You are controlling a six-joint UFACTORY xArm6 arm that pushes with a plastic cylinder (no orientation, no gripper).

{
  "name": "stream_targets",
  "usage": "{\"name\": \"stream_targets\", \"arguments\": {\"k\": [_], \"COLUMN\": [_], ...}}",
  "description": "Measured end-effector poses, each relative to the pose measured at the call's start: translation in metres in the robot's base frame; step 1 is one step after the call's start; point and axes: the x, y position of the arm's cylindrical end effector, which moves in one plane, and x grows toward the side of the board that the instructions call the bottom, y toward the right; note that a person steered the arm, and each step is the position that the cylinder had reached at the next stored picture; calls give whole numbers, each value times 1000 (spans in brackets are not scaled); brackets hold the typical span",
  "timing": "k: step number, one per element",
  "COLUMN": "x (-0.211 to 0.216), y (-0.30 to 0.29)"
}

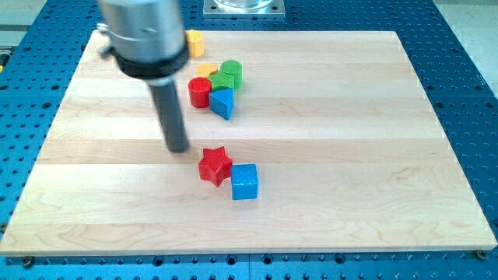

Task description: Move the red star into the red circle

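The red star lies near the middle of the wooden board, touching a blue cube at its lower right. The red circle, a short cylinder, stands above it in a cluster toward the view's top. My tip rests on the board just left of and slightly above the red star, a small gap apart, and below and left of the red circle.
The cluster by the red circle also holds a green block, a blue block and a yellow piece. Another yellow block sits at the view's top, partly behind the arm's body.
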Motion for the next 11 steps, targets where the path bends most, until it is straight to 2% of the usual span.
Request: {"name": "stream_targets", "arguments": {"k": [2, 3, 5, 6, 7, 8, 10, 11], "x": [6, 52, 61, 31, 42, 18, 2, -10], "y": [119, 147, 39, 37, 65, 93, 194, 111]}}
